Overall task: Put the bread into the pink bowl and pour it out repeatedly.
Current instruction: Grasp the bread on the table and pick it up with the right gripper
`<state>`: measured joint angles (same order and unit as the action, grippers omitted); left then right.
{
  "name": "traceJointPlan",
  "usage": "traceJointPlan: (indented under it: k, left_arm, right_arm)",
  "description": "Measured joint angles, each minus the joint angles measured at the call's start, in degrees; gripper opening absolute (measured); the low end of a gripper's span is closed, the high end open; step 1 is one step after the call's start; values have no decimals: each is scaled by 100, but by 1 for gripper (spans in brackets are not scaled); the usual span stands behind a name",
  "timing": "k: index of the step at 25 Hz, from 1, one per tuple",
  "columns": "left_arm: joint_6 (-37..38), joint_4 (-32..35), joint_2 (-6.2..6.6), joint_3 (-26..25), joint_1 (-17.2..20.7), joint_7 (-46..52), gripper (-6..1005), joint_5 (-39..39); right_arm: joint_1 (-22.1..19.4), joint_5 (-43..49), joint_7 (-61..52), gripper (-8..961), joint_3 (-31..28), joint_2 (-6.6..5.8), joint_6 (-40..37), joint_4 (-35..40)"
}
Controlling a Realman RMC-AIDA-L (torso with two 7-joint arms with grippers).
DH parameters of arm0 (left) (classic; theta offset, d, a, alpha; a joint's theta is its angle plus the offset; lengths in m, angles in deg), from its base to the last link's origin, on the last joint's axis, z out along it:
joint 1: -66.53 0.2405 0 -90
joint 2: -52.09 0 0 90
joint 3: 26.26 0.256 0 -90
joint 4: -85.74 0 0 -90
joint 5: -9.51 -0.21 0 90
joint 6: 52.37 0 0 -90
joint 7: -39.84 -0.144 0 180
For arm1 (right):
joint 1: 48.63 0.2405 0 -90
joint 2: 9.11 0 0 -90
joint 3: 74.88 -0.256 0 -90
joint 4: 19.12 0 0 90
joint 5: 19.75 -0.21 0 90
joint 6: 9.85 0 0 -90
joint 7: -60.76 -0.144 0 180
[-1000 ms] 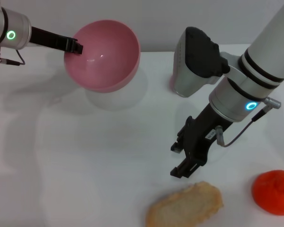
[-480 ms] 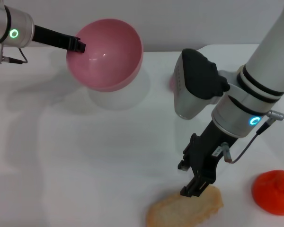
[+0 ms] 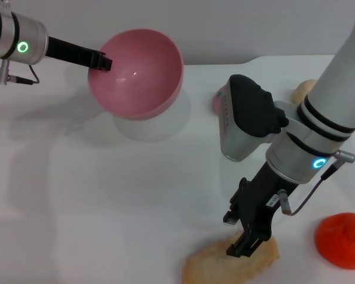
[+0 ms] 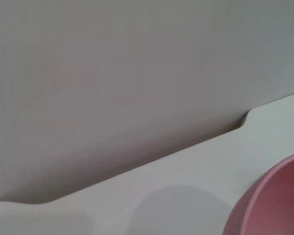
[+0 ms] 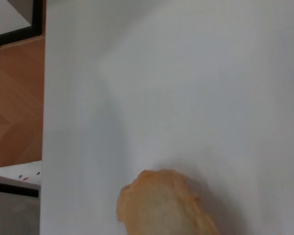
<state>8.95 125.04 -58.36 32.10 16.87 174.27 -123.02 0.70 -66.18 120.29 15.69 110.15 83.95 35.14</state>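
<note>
The pink bowl point(image 3: 139, 74) is held up off the white table at the far left, tilted, its inside empty; its rim also shows in the left wrist view point(image 4: 274, 200). My left gripper point(image 3: 97, 60) is shut on the bowl's left rim. The bread point(image 3: 216, 265) lies at the table's near edge with its plain tan side up; it also shows in the right wrist view point(image 5: 159, 205). My right gripper point(image 3: 247, 242) is above the bread's right end, fingers open, tips short of its surface.
A flat orange-red round thing point(image 3: 343, 239) lies at the near right. A small beige lump point(image 3: 303, 89) sits at the far right. A small pink toy point(image 3: 215, 102) is mostly hidden behind my right wrist. The table's near edge and wooden floor point(image 5: 14, 103) show beyond the bread.
My right gripper has come down and toward the near edge, from above the table to above the bread. The left gripper with the bowl has shifted slightly right.
</note>
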Motion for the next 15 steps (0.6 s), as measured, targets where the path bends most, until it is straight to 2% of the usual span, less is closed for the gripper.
traceJointPlan:
  k: [15]
  left_arm:
    - [16,-14,-75,-2,24,-42,39,0]
  right_arm:
    - [-41,-105,23,647,462,8,-460,-382]
